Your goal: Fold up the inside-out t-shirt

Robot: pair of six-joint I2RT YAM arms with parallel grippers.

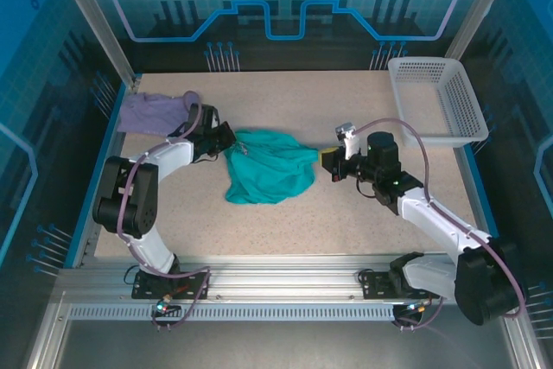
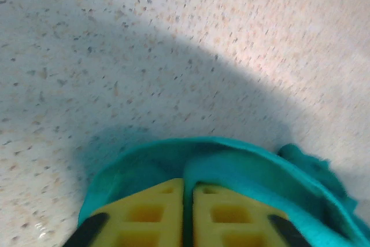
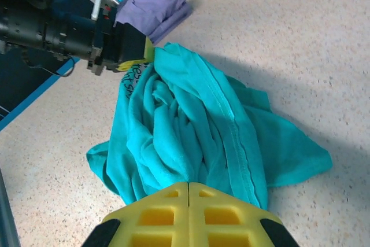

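The teal-green cotton t-shirt (image 1: 268,170) lies crumpled on the speckled tabletop (image 1: 302,101), stretched between the two hands. The left gripper (image 2: 188,186) has its yellow fingers nearly together, with a fold of the shirt's edge in the thin gap between them. The right gripper (image 3: 189,186) is pressed tight, and the shirt's bunched folds run straight into its tips. Just behind the left gripper sits a small lavender cloth (image 1: 151,111). A white mesh basket (image 1: 441,97) stands well beyond the right gripper.
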